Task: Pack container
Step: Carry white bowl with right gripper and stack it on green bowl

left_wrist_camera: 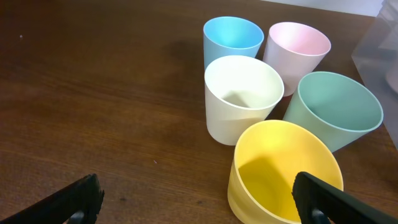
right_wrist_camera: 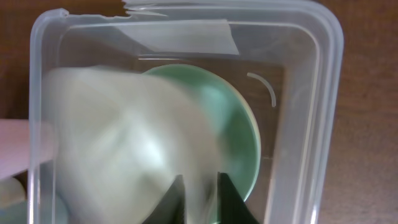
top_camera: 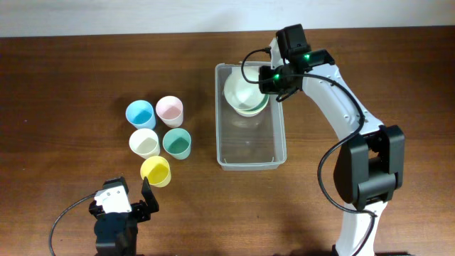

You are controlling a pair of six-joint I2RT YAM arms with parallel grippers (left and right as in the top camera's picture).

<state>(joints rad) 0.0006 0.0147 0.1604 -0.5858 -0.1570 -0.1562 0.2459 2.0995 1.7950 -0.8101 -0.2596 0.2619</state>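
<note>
The clear container (top_camera: 250,162) stands at the table's middle. A green bowl (top_camera: 257,108) lies in its far end. My right gripper (top_camera: 274,80) is opening on the rim of a white bowl (top_camera: 240,91) and lets it go into the green bowl; in the right wrist view the white bowl (right_wrist_camera: 118,149) is blurred, between the fingers (right_wrist_camera: 200,194), with the green bowl (right_wrist_camera: 239,124) under it inside the container (right_wrist_camera: 323,93). My left gripper (top_camera: 146,198) is open near the front edge. Its right finger sits at the yellow cup (left_wrist_camera: 283,168).
Several pastel cups stand left of the container: blue (top_camera: 140,114), pink (top_camera: 170,110), white (top_camera: 144,142), teal (top_camera: 177,143) and yellow (top_camera: 156,171). The container's near half holds nothing. White tape (right_wrist_camera: 180,34) is on its far rim.
</note>
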